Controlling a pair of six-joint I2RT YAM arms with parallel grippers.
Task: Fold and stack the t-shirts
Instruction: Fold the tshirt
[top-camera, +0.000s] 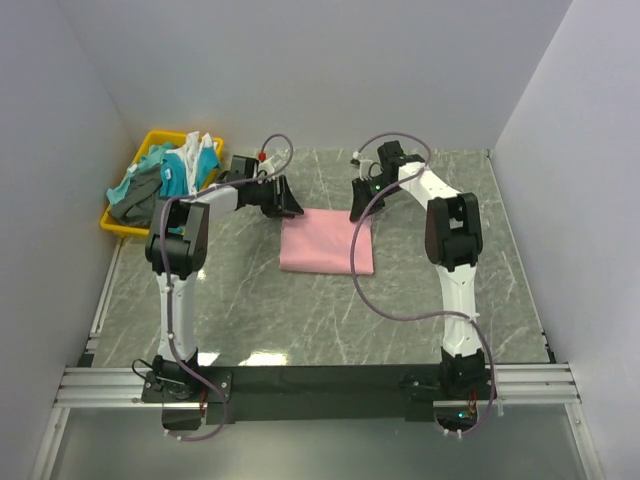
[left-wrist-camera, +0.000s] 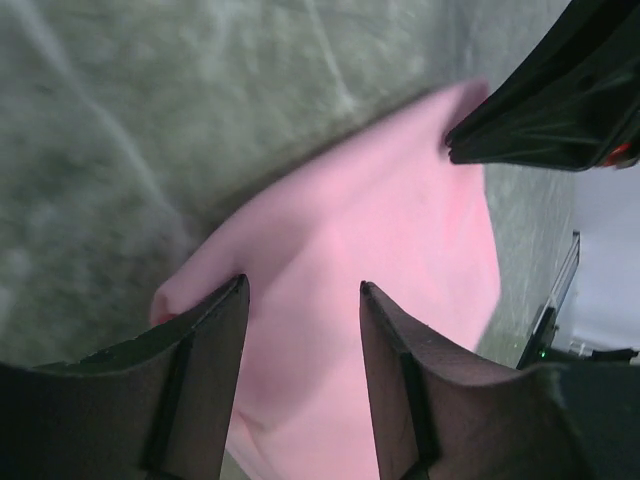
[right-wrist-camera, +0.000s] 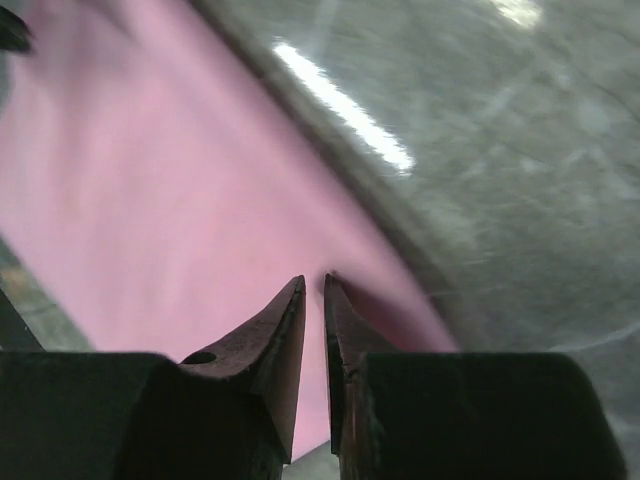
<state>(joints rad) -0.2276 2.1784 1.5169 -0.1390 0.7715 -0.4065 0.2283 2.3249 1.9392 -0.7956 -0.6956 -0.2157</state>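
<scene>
A pink t-shirt (top-camera: 327, 241) lies folded into a flat rectangle in the middle of the table. My left gripper (top-camera: 290, 206) is at its far left corner. In the left wrist view the left gripper (left-wrist-camera: 302, 283) is open, and the pink cloth (left-wrist-camera: 400, 230) lies under the gap. My right gripper (top-camera: 360, 208) is at the shirt's far right corner. In the right wrist view the right gripper (right-wrist-camera: 314, 278) has its jaws closed to a thin slit on the pink cloth's edge (right-wrist-camera: 150, 180). More t-shirts (top-camera: 170, 172) are heaped in a yellow bin (top-camera: 115, 222).
The yellow bin stands at the far left beside the left wall. White walls enclose the grey marbled table (top-camera: 250, 310) on three sides. The right gripper's black body (left-wrist-camera: 560, 100) shows in the left wrist view.
</scene>
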